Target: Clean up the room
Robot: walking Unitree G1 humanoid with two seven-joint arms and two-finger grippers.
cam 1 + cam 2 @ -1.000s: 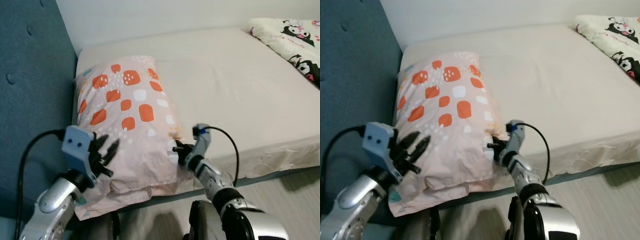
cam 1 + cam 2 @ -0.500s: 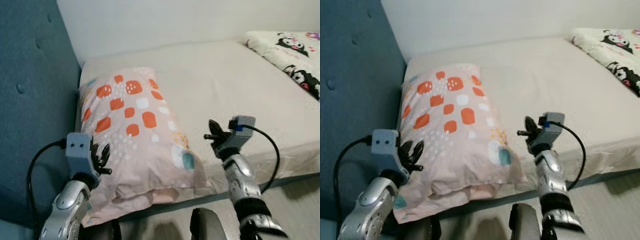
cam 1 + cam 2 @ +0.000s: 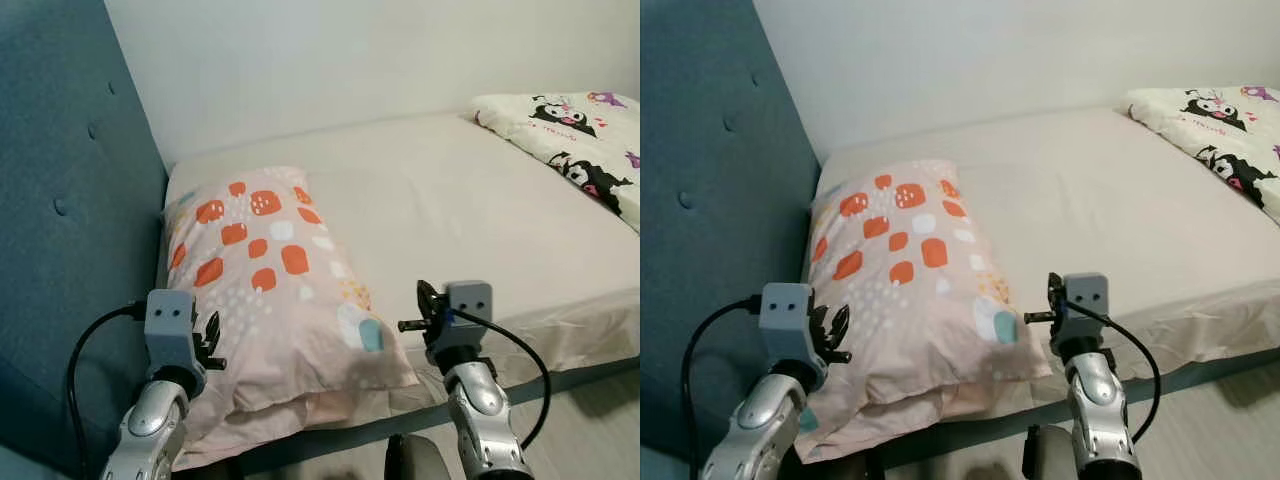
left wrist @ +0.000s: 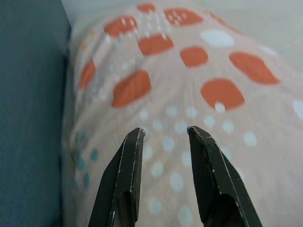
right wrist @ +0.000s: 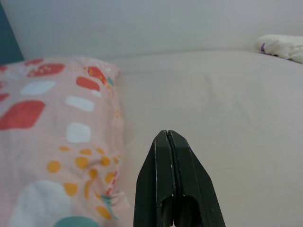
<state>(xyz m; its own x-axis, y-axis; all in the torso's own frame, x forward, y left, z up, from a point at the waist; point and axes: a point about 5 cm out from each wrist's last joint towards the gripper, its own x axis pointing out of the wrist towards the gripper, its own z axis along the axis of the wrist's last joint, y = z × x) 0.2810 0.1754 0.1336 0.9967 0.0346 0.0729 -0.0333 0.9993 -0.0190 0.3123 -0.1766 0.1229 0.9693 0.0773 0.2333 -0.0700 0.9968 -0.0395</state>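
The bed (image 3: 480, 215) stretches far and right before me, its sheet bare, against a teal headboard (image 3: 60, 200) on the left. A cartoon-print quilt (image 3: 570, 150) lies bunched at the far right. The pillow (image 3: 275, 285) lies at the near left, beside the headboard, its near end overhanging the mattress edge. I judge it light, soft and floppy; pinching a corner or seam of the case should hold best. My left gripper (image 4: 163, 137) hovers just over it, fingers parted, holding nothing. My right gripper (image 5: 165, 142) is clenched, empty, above the sheet.
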